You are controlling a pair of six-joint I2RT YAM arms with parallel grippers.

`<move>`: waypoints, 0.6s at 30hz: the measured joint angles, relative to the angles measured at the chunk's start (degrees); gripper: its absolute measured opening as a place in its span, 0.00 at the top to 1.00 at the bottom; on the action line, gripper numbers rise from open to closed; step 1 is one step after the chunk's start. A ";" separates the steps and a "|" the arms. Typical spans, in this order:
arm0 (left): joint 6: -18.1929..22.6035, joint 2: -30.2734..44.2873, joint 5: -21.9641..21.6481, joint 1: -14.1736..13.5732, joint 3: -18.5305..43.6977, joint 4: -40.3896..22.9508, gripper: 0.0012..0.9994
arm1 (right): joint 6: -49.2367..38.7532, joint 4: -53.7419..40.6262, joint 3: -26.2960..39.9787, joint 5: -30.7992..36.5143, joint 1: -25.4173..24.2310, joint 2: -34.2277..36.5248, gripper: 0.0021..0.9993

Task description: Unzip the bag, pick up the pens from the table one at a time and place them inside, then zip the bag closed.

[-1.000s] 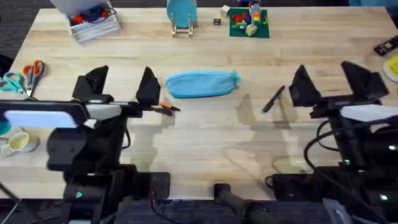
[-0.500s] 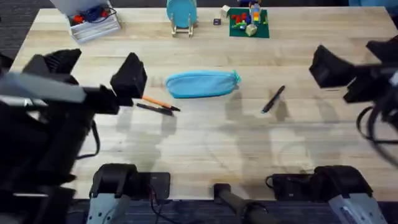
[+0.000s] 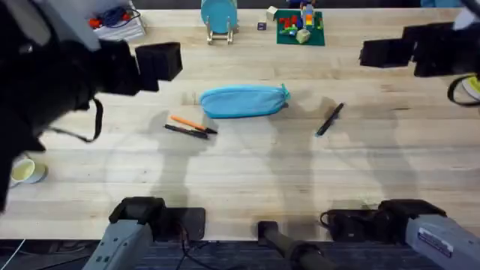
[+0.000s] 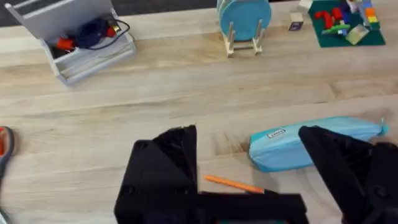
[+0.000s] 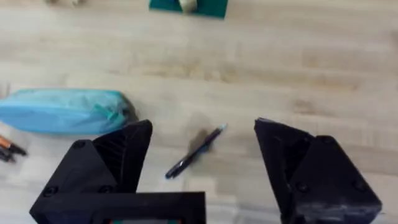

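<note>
Overhead: you are early in the approach. The bag (image 3: 244, 100) lies zipped shut mid-worktop (image 3: 247, 180), its pull tab toward your right arm. An orange pen (image 3: 187, 123) and a black pen (image 3: 186, 131) lie side by side just off the bag's left end; a second black pen (image 3: 329, 119) lies alone, apart to the right. Both arms are raised, off the worktop. Judged step: approach for the unzip, no pen moved yet.

Left wrist: your left end effector (image 4: 273, 180) is spread wide, nothing between the fingers. The bag (image 4: 311, 144) sits just beyond them, the orange pen (image 4: 233, 183) nearer. A small white label (image 4: 276, 134) on the bag carries dark print, too small to read.

Right wrist: your right end effector (image 5: 202, 165) is also wide apart and empty, with the lone black pen (image 5: 194, 153) framed between the fingers and the bag's (image 5: 62, 111) tab end off to one side.

Next, you likely need one end effector pinning the bag while the other pinches the pull tab.
</note>
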 joint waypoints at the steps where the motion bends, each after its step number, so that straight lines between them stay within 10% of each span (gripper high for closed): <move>1: 0.00 1.36 0.18 0.00 1.02 -0.74 0.01 | 0.00 -1.20 1.24 -0.02 0.00 1.58 0.00; 18: 0.44 20.06 10.48 0.00 7.66 -11.12 0.01 | 0.00 -6.16 6.48 -2.84 0.00 10.48 0.00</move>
